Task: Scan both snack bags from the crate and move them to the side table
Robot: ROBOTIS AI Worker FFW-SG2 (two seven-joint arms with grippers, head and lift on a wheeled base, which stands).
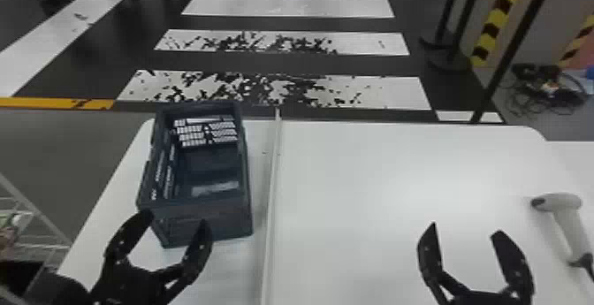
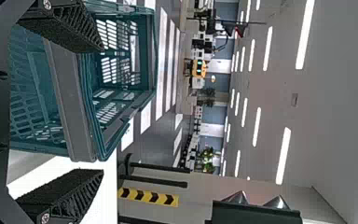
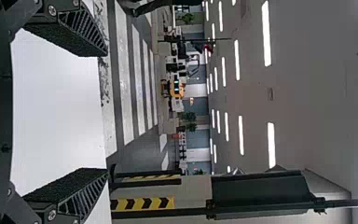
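My left gripper point(image 1: 174, 233) stands open in front of the near wall of the dark crate point(image 1: 207, 215), with nothing between its fingers. My right gripper point(image 1: 464, 233) is open over the white table, left of the grey handheld scanner point(image 1: 568, 222). Inside the crate, I can make out no snack bag; a pale patch lies on its floor. In the left wrist view, the open left gripper point(image 2: 100, 109) faces the crate point(image 2: 67, 102), which looks teal there. The right wrist view has the right gripper point(image 3: 105, 112) with its fingers wide apart.
A raised pale strip point(image 1: 272, 184) runs along the white table point(image 1: 375, 193) just right of the crate. At the lower left is a wire rack point(image 1: 35, 220) holding some items. Dark posts and a striped barrier point(image 1: 495, 21) stand beyond the table at the right.
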